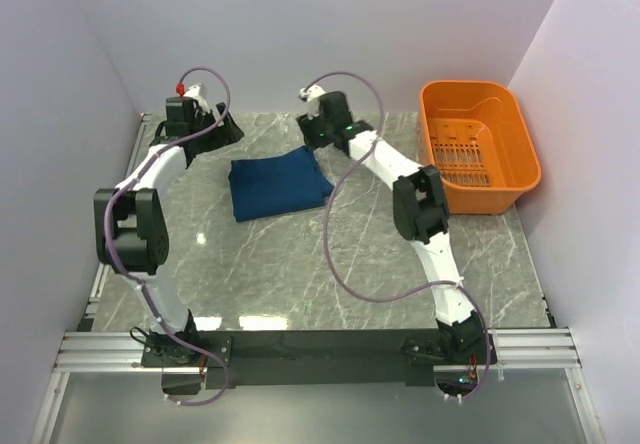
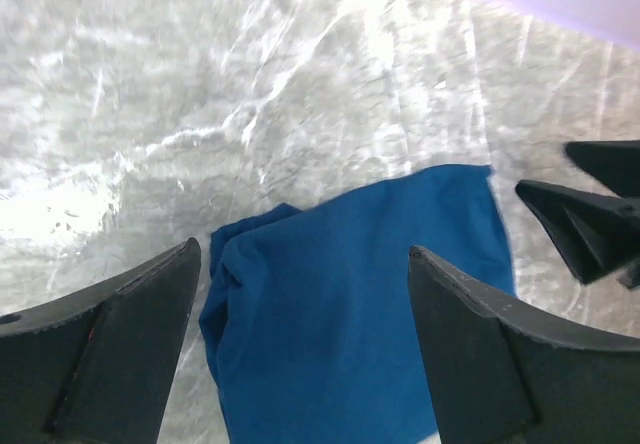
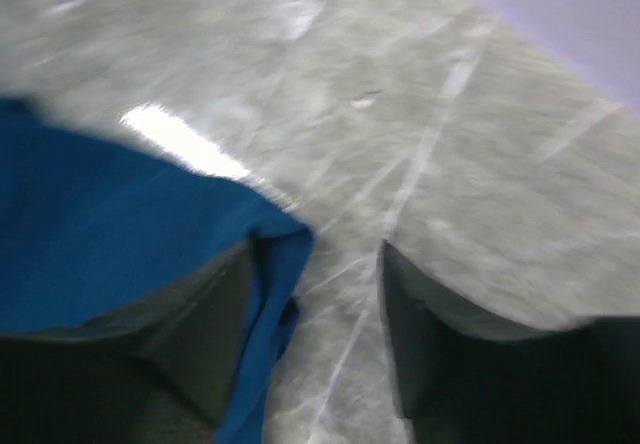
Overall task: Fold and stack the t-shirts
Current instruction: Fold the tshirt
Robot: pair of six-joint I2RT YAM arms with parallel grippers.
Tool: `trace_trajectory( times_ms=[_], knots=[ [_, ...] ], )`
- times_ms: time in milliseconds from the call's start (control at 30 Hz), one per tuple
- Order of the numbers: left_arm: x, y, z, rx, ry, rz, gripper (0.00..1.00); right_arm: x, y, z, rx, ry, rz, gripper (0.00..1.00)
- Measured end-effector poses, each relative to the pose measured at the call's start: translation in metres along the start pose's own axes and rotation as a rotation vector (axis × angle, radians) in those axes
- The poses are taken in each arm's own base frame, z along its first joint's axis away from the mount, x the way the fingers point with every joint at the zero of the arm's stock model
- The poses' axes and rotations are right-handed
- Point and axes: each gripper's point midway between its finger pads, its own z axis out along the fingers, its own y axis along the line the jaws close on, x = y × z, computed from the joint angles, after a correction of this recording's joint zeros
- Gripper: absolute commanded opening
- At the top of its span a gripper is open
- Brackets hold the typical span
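1 t-shirt (image 1: 278,186) is seen folded on the counter (image 1: 350,264); stacking is judged left. Left hand (image 2: 303,254) and right hand (image 3: 315,254) are released, empty.

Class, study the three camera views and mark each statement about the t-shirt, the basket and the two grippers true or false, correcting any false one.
1. The t-shirt lies folded on the table. True.
2. The orange basket holds a shirt. False: no shirt shows in it; it stands at the table's far right corner.
3. The left gripper is open and holds nothing. True.
4. The right gripper is shut on the t-shirt. False: its jaws stand apart, and only the shirt's corner lies beside one finger.
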Motion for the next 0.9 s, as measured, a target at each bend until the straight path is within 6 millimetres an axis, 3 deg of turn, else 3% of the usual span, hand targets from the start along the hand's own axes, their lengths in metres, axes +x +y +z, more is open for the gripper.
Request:
trace_trajectory(
  times_ms=[67, 100, 133, 300, 467, 633, 900],
  knots=[
    [-0.004, -0.006, -0.012, 0.018, -0.02, 0.02, 0.84, 0.005, 0.002, -0.006, -0.147, 0.017, 0.033, 0.46],
    [-0.001, -0.009, -0.019, 0.032, -0.018, 0.024, 0.82, 0.008, 0.001, -0.011, -0.213, 0.026, 0.058, 0.36],
    [0.003, -0.012, -0.026, 0.045, -0.015, 0.026, 0.78, 0.011, 0.001, -0.016, -0.276, 0.034, 0.085, 0.34],
    [0.04, -0.018, -0.046, 0.103, 0.044, -0.011, 0.77, 0.037, -0.008, -0.038, -0.394, 0.119, 0.228, 0.41],
    [0.09, -0.016, -0.059, 0.106, 0.129, -0.06, 0.77, 0.084, 0.01, -0.072, -0.44, 0.247, 0.293, 0.42],
    [0.122, -0.021, -0.073, 0.112, 0.172, -0.081, 0.77, 0.113, 0.019, -0.089, -0.453, 0.322, 0.306, 0.4],
    [0.145, -0.015, -0.074, 0.074, 0.205, -0.095, 0.79, 0.126, 0.018, -0.091, -0.432, 0.356, 0.305, 0.41]
  ],
)
